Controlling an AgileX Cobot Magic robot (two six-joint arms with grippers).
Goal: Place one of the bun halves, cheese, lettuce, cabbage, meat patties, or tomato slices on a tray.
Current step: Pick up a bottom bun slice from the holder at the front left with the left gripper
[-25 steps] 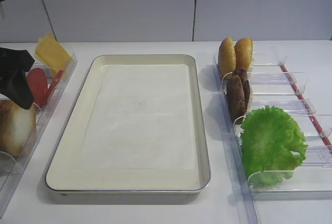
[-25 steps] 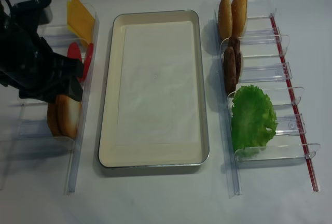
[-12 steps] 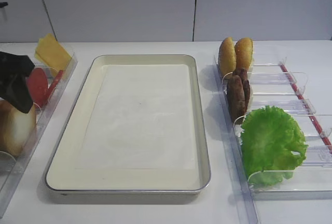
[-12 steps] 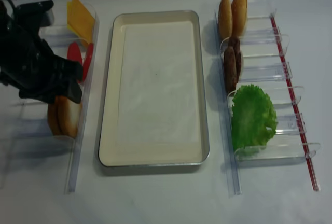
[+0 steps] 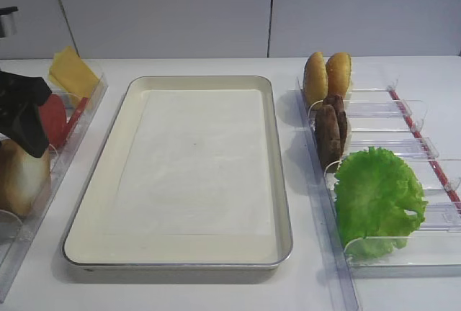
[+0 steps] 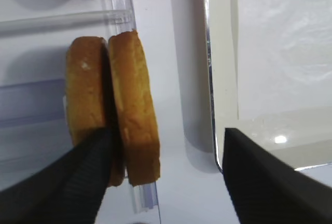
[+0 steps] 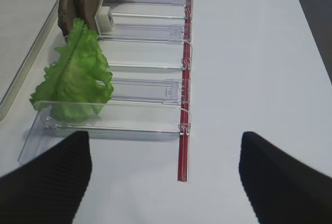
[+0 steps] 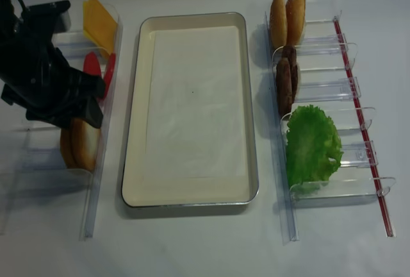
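The tray [image 8: 189, 107] sits mid-bench [image 8: 205, 245], its white liner bare and its metal rim clear of everything, with open strips of bench running along both long sides between it and the clear racks. Over at nine o'clock the left claw [image 6: 161, 177] hangs above the left rack [image 8: 96, 181], jaws spread wide and holding nothing, one finger just touching the outer edge of the bun halves [image 6: 116, 110], the other short of the tray's rim. Compared with a second ago, that black arm has barely moved; nothing else has shifted. In that left rack, the bun halves stand on edge side by side, the tomato slices [image 8: 96, 68] stand in the next slot up, and the cheese [image 8: 99, 20] leans at the far end. At three o'clock the right rack [image 8: 333, 91] carries two glossy domed buns [image 8: 287, 17] at the top, the meat patties [image 8: 285, 81] upright below them, then the lettuce [image 8: 312, 145] spilling over its divider. The right claw [image 7: 163, 182] hovers near the six o'clock end of that rack, wide open and empty, with plain bench beneath it.
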